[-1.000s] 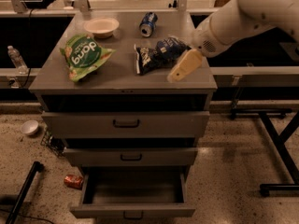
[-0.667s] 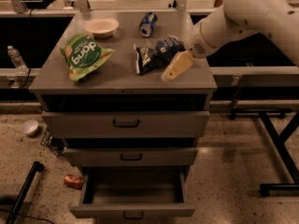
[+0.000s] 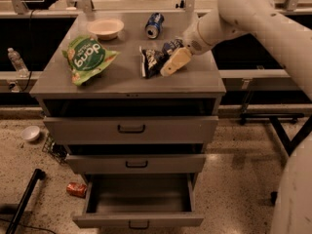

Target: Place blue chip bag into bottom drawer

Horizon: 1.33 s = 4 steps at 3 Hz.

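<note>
Now, grasp step in hand, by the look of it; blue chip bag not yet lifted; arm [image 3: 253, 13] reaches in from right of soda can [image 3: 155, 25]; bottom drawer [image 3: 107, 221] stands pulled out, far below can; worktop [image 3: 126, 79] carries can near back edge; hand [image 3: 174, 62] low, just front-right of can, against bag's right side, open or closed cannot tell; blue chip bag [image 3: 152, 60] lies crumpled just in front of can. Next move likely calls for firm hold on foil, lift clear, carry down to drawer.
</note>
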Each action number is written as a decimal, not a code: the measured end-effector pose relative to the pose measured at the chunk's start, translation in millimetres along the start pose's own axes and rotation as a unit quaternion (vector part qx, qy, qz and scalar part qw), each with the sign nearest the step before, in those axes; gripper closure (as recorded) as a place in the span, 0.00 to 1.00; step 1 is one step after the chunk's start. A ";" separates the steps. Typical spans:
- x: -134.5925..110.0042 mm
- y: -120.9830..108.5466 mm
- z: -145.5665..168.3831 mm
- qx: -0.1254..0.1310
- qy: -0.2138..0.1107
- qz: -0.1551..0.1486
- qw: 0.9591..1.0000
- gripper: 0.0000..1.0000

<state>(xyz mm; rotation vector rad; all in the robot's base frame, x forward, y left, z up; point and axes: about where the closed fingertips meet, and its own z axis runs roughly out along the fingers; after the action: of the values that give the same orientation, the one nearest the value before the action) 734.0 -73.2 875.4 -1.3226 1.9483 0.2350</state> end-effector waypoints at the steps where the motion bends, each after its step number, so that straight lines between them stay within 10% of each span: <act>1: -3.5 -11.2 13.8 0.006 -0.006 -0.007 1.000 0.00; 4: -12.5 -22.3 45.3 -0.003 -0.035 -0.018 0.999 0.64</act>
<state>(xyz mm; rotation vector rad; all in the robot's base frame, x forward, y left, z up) 777.2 -50.1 857.9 -1.3343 1.8645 0.2659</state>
